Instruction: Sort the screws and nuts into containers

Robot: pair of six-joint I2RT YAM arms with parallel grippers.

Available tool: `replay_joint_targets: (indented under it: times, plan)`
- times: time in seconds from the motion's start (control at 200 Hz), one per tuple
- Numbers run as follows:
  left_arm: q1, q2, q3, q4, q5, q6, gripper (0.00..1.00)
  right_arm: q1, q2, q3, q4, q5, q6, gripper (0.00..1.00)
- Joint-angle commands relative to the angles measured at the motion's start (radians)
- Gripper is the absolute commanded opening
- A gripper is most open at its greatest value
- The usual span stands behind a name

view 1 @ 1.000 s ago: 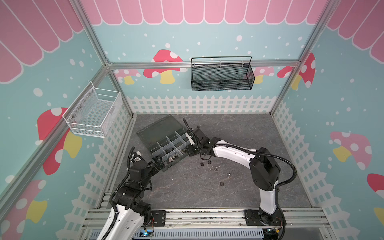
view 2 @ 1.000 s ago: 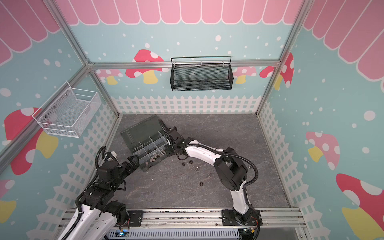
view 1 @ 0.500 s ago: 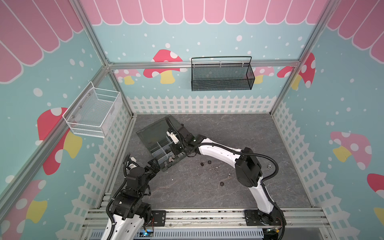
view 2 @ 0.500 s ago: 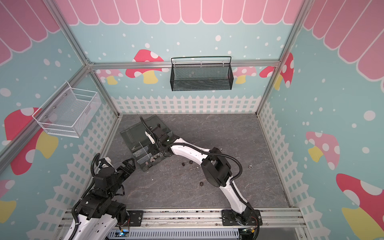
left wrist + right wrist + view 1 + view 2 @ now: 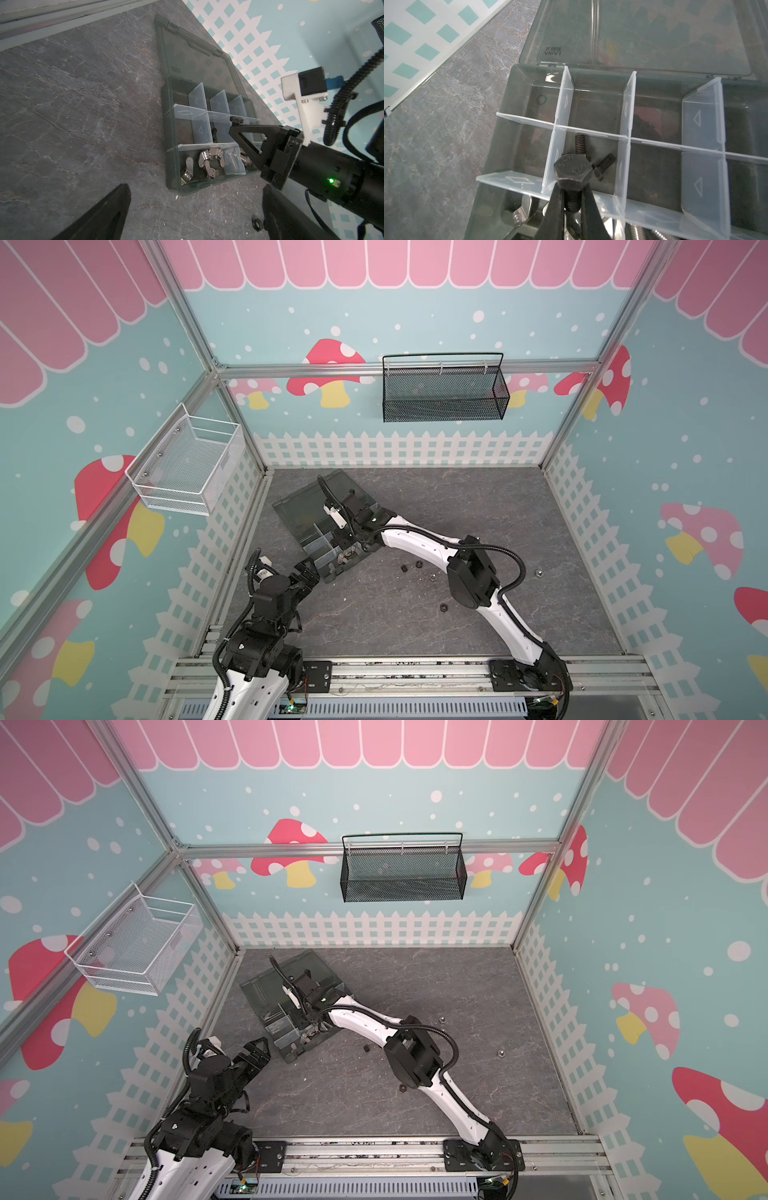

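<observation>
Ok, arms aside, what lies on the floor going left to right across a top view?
Box → black nut → second black nut close beside it → third black nut, nearer the front rail → silver nut, well apart on the right.

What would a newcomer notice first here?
The right gripper, shut on a black hex bolt, hangs over the open organizer box, near a compartment holding two black bolts. Silver wing nuts gleam in an edge row; loose nuts lie on the table.
</observation>
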Motion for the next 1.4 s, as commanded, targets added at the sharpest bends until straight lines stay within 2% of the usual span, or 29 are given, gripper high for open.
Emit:
replay_joint_targets:
  times: [0.0, 0.32, 0.57, 0.72, 1.081, 1.221, 1.396]
  plan:
    - [0.007, 0.000, -0.006, -0.023, -0.018, -0.022, 0.99, 0.004, 0.029, 0.045, -0.029, 0.033, -0.033, 0.04]
    - [0.007, 0.006, -0.004, -0.022, -0.012, -0.022, 0.99, 0.001, 0.045, 0.058, -0.035, 0.051, -0.036, 0.37]
    - [0.007, 0.024, 0.004, -0.022, -0.011, -0.015, 1.00, 0.002, -0.005, 0.053, -0.040, 0.080, -0.046, 0.38]
    - [0.007, 0.032, 0.005, -0.022, -0.011, -0.010, 1.00, 0.002, -0.075, -0.011, -0.034, 0.119, -0.038, 0.39]
    - [0.007, 0.035, 0.004, -0.019, -0.004, 0.001, 1.00, -0.040, -0.414, -0.507, 0.089, 0.237, 0.081, 0.41]
    - [0.007, 0.041, 0.001, -0.008, 0.008, 0.001, 1.00, -0.116, -0.547, -0.687, 0.089, 0.261, 0.155, 0.42]
    - [0.007, 0.067, 0.003, 0.013, 0.024, 0.007, 1.00, -0.297, -0.714, -0.921, 0.095, 0.178, 0.237, 0.44]
